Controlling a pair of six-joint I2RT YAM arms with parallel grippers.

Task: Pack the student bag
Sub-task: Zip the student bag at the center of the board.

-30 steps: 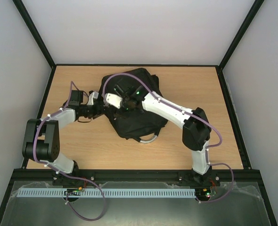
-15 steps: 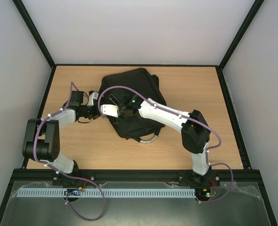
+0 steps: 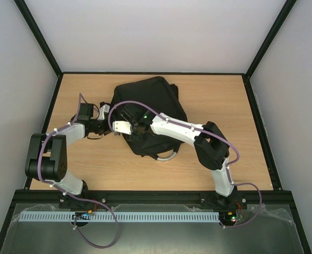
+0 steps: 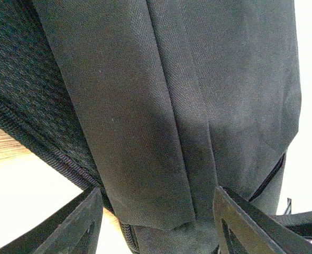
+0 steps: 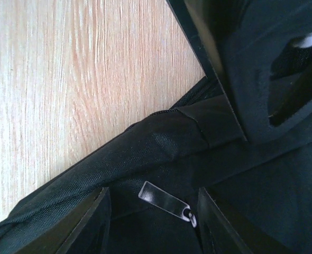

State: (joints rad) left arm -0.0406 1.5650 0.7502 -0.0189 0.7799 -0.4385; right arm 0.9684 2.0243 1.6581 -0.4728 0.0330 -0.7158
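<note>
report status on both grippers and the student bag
Student bag lying on table. Left gripper open astride its fabric. Right gripper open over zip pull. Both grippers crowded at its left side.

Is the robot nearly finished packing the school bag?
Hard to say: the student bag lies on the table and its inside is hidden. In hand: the left gripper straddles a fold of it, and the right gripper has open jaws around the zip pull. Probably left: working that zip.
</note>
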